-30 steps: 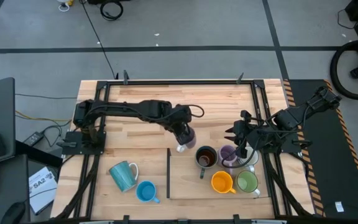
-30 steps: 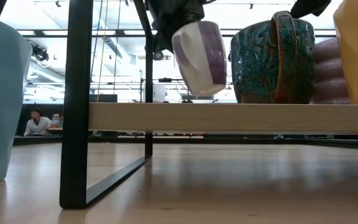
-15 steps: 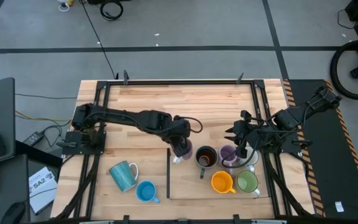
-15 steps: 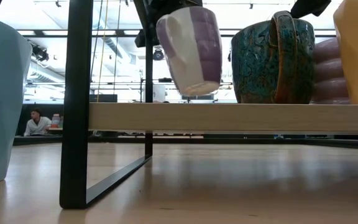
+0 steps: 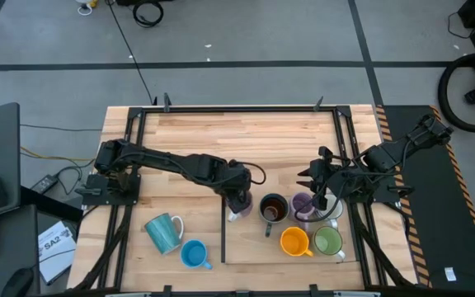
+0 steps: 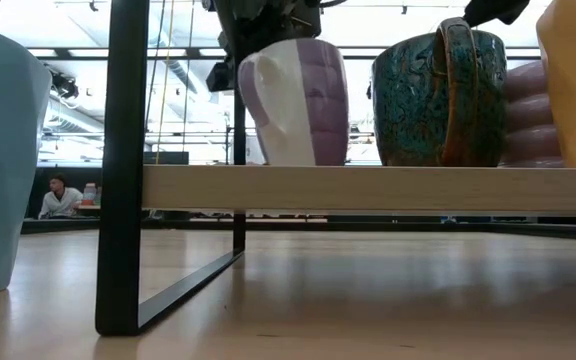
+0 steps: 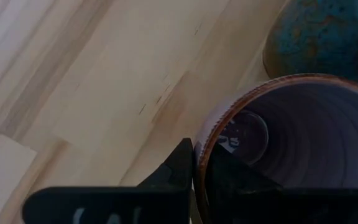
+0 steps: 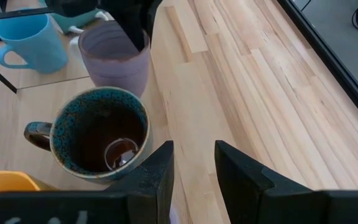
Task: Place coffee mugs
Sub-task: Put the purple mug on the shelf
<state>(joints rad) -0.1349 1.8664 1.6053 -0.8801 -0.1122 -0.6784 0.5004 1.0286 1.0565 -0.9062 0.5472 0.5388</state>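
The wooden tabletop [image 5: 246, 136] carries a teal mug [image 5: 164, 232] and blue mug [image 5: 194, 254] at lower left, and a low shelf [image 6: 368, 188] holding the other mugs.

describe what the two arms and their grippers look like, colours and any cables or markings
Both arms are dark, nearly black, built of jointed segments. The left gripper has two flat black fingers, wedge-shaped toward the tip, with faint pale marks on the bar at their base. The right gripper has matching black fingers, and thin black cables loop along both arms.

Mug [image 6: 296, 102] on board [image 6: 368, 188], beside mug [image 6: 438, 92]
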